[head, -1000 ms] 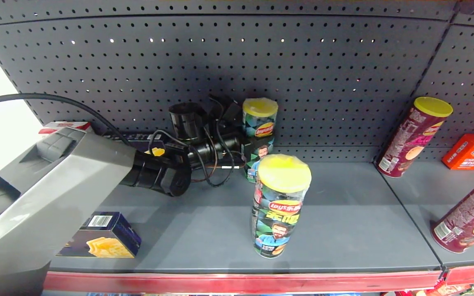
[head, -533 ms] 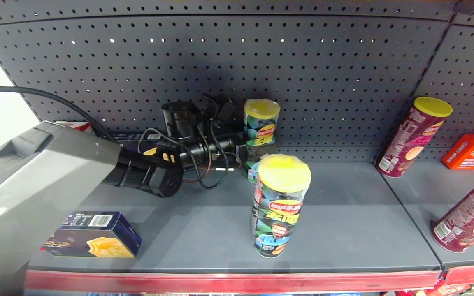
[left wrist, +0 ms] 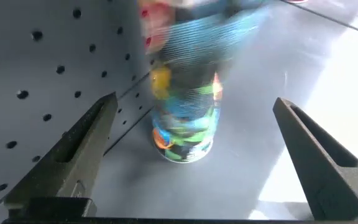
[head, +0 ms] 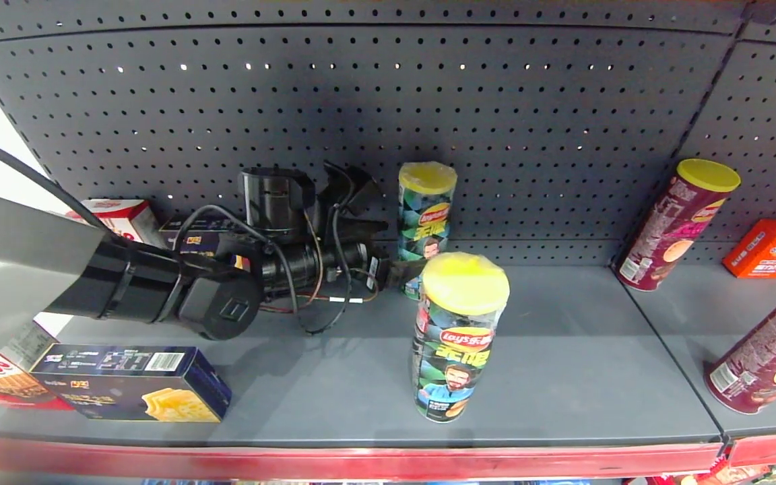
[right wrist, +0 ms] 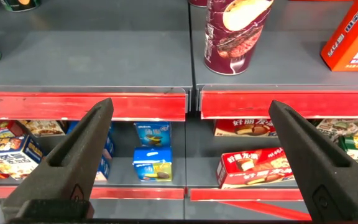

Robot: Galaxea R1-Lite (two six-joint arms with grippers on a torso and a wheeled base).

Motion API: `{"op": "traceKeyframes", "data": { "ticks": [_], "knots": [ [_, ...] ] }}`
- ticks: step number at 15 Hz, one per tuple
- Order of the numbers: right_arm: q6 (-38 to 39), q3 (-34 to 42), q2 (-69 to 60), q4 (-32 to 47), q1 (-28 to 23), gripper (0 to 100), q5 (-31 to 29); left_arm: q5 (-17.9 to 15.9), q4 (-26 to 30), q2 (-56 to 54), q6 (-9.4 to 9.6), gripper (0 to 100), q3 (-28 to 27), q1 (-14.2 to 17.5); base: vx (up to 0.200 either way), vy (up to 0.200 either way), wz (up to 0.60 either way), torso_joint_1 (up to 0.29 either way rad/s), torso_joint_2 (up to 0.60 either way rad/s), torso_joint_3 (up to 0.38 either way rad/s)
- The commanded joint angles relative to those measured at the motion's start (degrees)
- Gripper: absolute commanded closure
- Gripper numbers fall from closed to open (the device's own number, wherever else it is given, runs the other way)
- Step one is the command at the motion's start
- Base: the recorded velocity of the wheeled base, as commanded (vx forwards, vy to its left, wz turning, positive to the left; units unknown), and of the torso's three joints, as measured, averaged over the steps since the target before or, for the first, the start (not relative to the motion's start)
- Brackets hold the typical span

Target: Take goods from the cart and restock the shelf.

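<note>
Two chip cans with yellow lids stand upright on the grey shelf (head: pixel 583 364). One can (head: pixel 426 212) is at the back against the pegboard, the other (head: pixel 459 337) nearer the front. My left gripper (head: pixel 384 232) is just left of the back can, open and holding nothing. In the left wrist view that can (left wrist: pixel 185 118) stands a little beyond the spread fingers (left wrist: pixel 73 168) of the left gripper (left wrist: pixel 196 104). My right gripper (right wrist: pixel 191 107) is open and empty in front of the shelf's red edge (right wrist: pixel 129 106).
A dark blue box (head: pixel 135 391) lies at the shelf's front left, beside a red packet (head: pixel 4 380). A red-and-white box (head: pixel 118 215) is at the back left. Purple cans (head: pixel 681 222) (head: pixel 765 357) and an orange box (head: pixel 775 246) occupy the right bay. Lower shelves hold boxes (right wrist: pixel 154 162).
My left gripper has opened wide beside the back can and drawn back to the left. The can stays standing against the pegboard.
</note>
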Motion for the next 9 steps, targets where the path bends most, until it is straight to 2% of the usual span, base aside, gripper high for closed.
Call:
{"op": "traceKeyframes", "data": {
  "ticks": [1,2,6,9],
  "knots": [
    [0.0,0.0,0.1,0.0,0.1,0,0.0,1.6,0.0,-1.5,0.13,0,0.0,0.1,0.0,0.0,0.0,0.0,0.0,0.0],
    [0.0,0.0,0.1,0.0,0.0,0,0.0,4.2,0.0,-1.4,0.57,0,0.0,0.1,0.0,0.0,0.0,0.0,0.0,0.0],
    [0.0,0.0,0.1,0.0,0.0,0,0.0,8.5,2.0,-1.3,2.68,0,-0.3,0.5,0.0,0.0,0.0,0.0,0.0,0.0],
    [0.0,0.0,0.1,0.0,0.0,0,0.0,10.3,2.1,-1.1,2.94,0,-0.4,0.5,0.0,0.0,0.0,0.0,0.0,0.0]
  ]
}}
